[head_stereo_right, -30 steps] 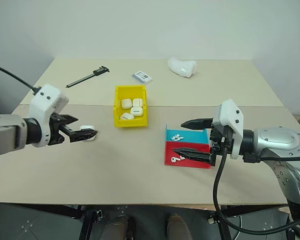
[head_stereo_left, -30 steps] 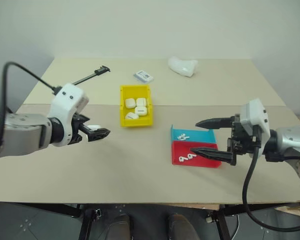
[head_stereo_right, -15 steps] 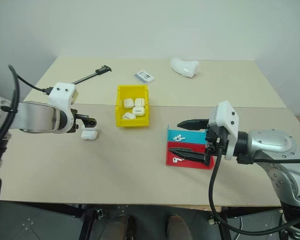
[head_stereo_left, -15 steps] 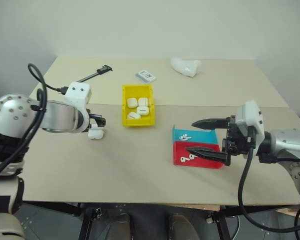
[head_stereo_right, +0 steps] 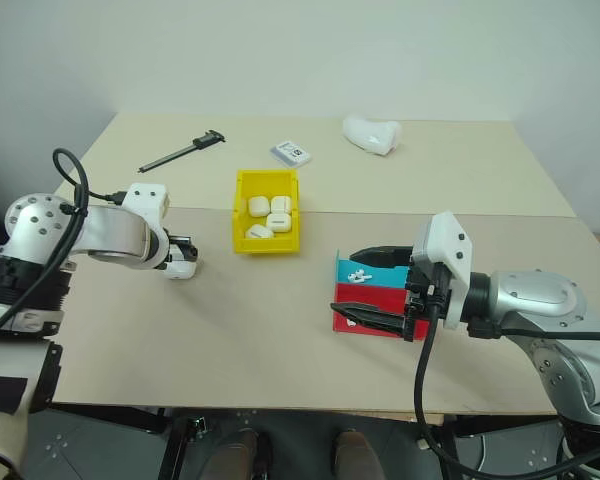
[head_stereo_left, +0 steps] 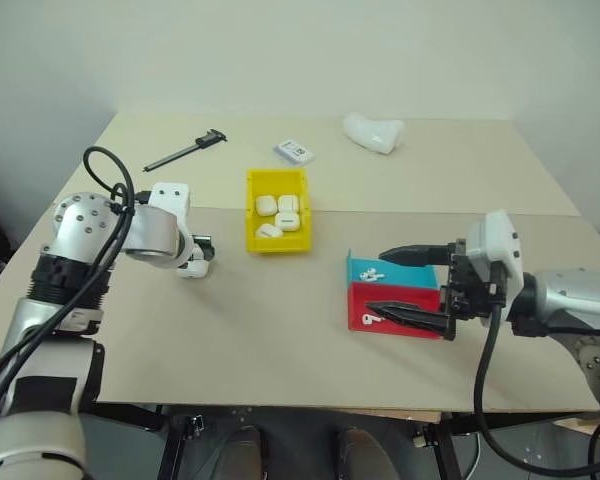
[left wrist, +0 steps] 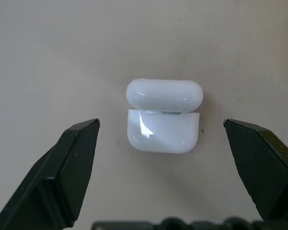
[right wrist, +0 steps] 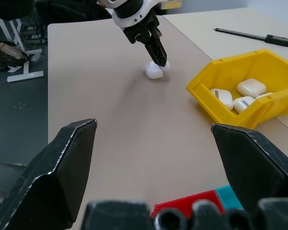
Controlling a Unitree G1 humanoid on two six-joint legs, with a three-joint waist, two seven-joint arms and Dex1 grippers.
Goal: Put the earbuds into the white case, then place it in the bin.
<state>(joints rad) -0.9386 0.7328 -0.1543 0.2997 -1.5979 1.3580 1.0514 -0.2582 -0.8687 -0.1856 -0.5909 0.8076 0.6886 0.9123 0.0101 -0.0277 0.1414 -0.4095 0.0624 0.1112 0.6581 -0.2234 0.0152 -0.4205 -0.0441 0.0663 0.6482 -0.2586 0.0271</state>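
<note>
So we've got the white case (left wrist: 163, 116) lying on the tan table (head_stereo_left: 280, 300), lid popped open a bit, just left of the yellow bin (head_stereo_left: 277, 211). The left gripper (left wrist: 163, 143) is pointed down right over it with its fingers spread wide, one on each side of the case and neither one touching it, so nothing is grabbed there. From the right wrist view we can see those black fingers (right wrist: 156, 47) standing right at the case. The bin sits near the middle of the table and has four white cases (head_stereo_right: 263, 214) inside. Over on the right, the right gripper (head_stereo_left: 410, 285) hangs with its fingers wide apart and empty, aimed toward the left, right in front of the blue tray (head_stereo_left: 380, 268) and the red tray (head_stereo_left: 380, 308), which sit touching each other. We can make out earbuds (head_stereo_left: 370, 273) in the blue tray and another pair (head_stereo_left: 370, 319) in the red one. At the far side of the table there's a black caliper (head_stereo_left: 185, 149), a small card (head_stereo_left: 294, 151) and a lumpy white object (head_stereo_left: 373, 132), all well apart from the grippers.
</note>
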